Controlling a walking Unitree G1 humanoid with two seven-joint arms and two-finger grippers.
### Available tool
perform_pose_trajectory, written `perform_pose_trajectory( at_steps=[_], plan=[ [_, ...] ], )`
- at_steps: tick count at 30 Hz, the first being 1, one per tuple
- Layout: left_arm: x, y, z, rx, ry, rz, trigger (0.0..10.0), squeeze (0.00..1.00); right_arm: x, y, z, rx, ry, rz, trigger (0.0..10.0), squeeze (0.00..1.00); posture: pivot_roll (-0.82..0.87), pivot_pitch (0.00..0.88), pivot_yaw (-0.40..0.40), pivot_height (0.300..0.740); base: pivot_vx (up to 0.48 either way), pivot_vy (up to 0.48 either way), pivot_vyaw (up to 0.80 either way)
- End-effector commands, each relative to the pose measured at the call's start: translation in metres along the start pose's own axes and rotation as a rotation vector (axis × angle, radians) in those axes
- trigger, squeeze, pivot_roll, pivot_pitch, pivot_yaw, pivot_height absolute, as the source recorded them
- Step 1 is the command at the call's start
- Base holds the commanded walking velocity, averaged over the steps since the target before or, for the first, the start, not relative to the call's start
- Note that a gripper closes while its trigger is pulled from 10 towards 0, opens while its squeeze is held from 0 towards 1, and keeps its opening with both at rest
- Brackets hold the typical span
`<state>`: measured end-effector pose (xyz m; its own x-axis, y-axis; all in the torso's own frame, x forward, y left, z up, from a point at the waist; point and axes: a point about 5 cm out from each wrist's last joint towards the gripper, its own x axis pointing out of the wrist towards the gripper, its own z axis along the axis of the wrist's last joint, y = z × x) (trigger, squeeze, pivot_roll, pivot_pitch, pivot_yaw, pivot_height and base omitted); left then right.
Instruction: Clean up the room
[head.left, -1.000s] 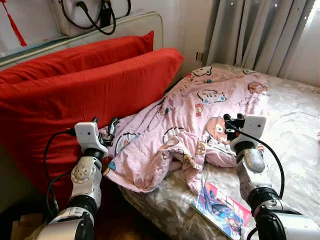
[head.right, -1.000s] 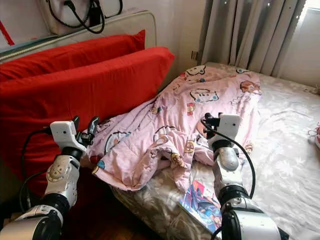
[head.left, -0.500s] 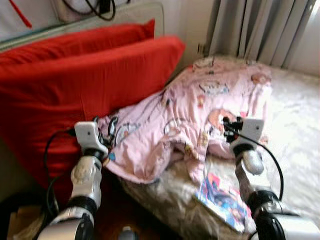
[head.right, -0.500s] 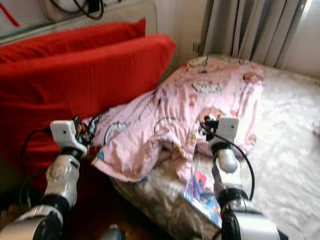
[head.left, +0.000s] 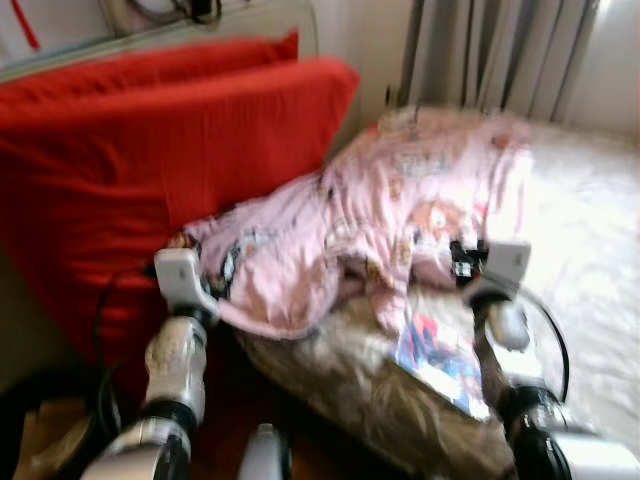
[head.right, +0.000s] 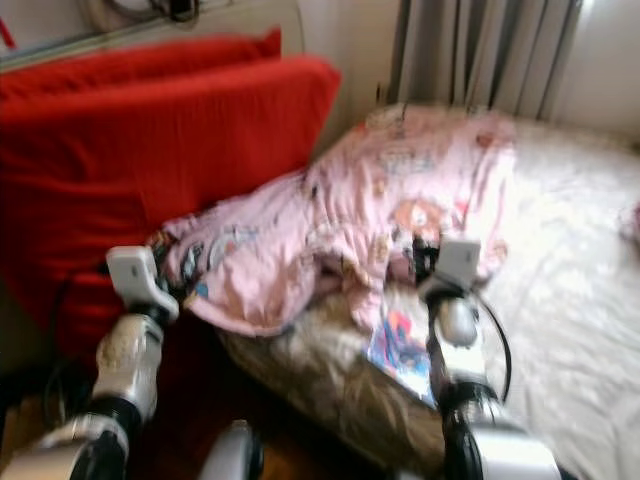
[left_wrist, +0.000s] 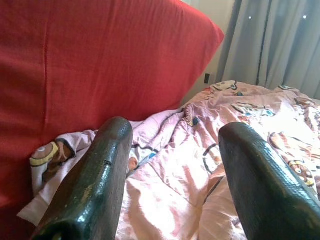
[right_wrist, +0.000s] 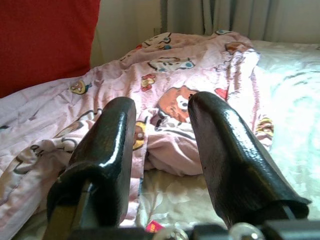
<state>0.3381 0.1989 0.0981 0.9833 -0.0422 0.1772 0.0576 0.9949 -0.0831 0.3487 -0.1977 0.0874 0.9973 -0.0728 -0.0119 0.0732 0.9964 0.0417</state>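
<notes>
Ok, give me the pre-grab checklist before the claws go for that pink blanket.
1. Left claw open: ok, its fingers stand apart.
2. Right claw open: ok, nothing held.
3. Pink blanket in front of both claws: ok, crumpled on the bed.
4. Left claw near the blanket's edge by the red pillow: ok.
5. Comic book free of the blanket: cannot tell, its upper end meets the fold.
6. Head views sharp: not ok, blurred.
</notes>
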Motion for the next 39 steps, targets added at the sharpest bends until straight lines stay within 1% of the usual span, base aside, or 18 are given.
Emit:
perform_pose_trajectory(
  at_steps=[1,7,9,14,24,26,29,32,35,36,39],
  plan=[
    [0.006,0.002,0.007,0.009,-0.017,-0.004,10.0,0.00,0.005,0.003,0.007,-0.002,-0.016,0.008,10.0,0.00,0.03,0.000,0.012,0.631,0.000,0.000,0.00],
    [0.004,0.001,0.004,-0.002,-0.005,-0.010,10.0,0.00,0.003,0.000,0.002,-0.014,0.023,-0.010,10.0,0.00,0.03,0.000,0.011,0.631,0.000,0.000,0.00],
    [0.004,0.001,0.003,-0.002,0.001,-0.011,10.0,0.00,0.003,-0.001,-0.001,-0.027,0.041,-0.022,10.0,0.00,0.03,0.000,0.011,0.617,0.000,0.000,0.00],
    [0.004,0.001,0.004,-0.006,0.003,-0.014,10.0,0.00,0.002,-0.002,0.000,-0.022,0.032,-0.022,10.0,0.00,0.03,0.000,0.011,0.598,0.000,0.000,0.00],
    [0.005,0.000,0.003,-0.010,0.015,-0.020,10.0,0.00,0.000,-0.005,-0.004,-0.016,0.048,-0.045,10.0,0.00,0.04,0.000,0.010,0.598,0.000,0.000,0.00],
    [0.005,0.000,0.003,-0.011,0.018,-0.022,10.0,0.00,0.000,-0.005,-0.007,-0.031,0.085,-0.046,10.0,0.00,0.03,0.000,0.011,0.598,0.000,0.000,0.00],
    [0.005,-0.001,0.002,-0.008,0.023,-0.025,10.0,0.00,-0.001,-0.005,-0.009,-0.032,0.088,-0.048,10.0,0.00,0.03,0.000,0.011,0.573,0.000,0.000,0.00],
    [0.005,-0.001,0.002,-0.007,0.024,-0.026,10.0,0.00,-0.001,-0.005,-0.009,-0.017,0.076,-0.050,10.0,0.00,0.04,0.000,0.011,0.568,0.000,0.000,0.00],
    [0.005,-0.001,0.002,-0.004,0.028,-0.026,10.0,0.00,-0.003,-0.006,-0.012,-0.028,0.100,-0.054,10.0,0.00,0.03,0.000,0.012,0.568,0.000,0.000,0.00],
    [0.005,-0.001,0.002,-0.003,0.030,-0.027,10.0,0.00,-0.005,-0.008,-0.015,-0.008,0.114,-0.071,10.0,0.00,0.04,0.000,0.012,0.568,0.000,0.000,0.00],
    [0.005,-0.001,0.002,-0.003,0.031,-0.028,10.0,0.00,-0.006,-0.011,-0.018,0.009,0.131,-0.091,10.0,0.00,0.04,0.000,0.012,0.568,0.000,0.000,0.00]
  ],
)
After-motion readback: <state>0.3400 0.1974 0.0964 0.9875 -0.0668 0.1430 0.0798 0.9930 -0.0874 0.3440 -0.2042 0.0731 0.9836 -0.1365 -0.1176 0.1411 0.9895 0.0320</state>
